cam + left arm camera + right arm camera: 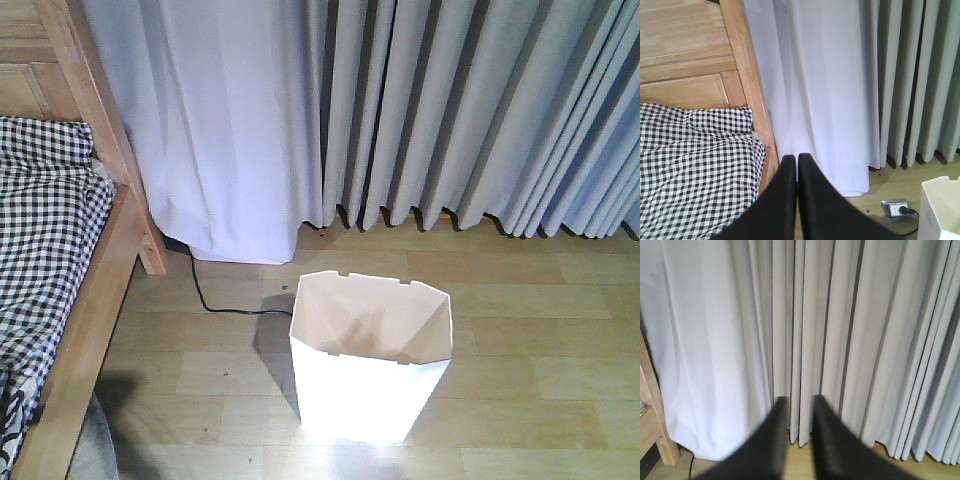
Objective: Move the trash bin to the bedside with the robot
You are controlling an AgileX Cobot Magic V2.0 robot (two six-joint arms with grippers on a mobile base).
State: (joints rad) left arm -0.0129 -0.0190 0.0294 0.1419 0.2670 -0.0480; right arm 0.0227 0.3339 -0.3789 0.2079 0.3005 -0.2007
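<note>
The white faceted trash bin (372,360) stands upright and empty on the wooden floor, right of the bed. Its corner also shows in the left wrist view (940,207) at the lower right. The bed has a light-brown wooden frame and post (100,120) and black-and-white checked bedding (45,230); it also shows in the left wrist view (695,165). My left gripper (796,159) is shut and empty, held in the air near the bed's corner. My right gripper (799,401) is slightly open and empty, facing the curtains. Neither gripper shows in the front view.
Pale grey curtains (420,110) hang along the back wall down to the floor. A black cable (215,300) runs across the floor from under the curtain. A floor socket with a plug (897,207) sits between the bed and the bin.
</note>
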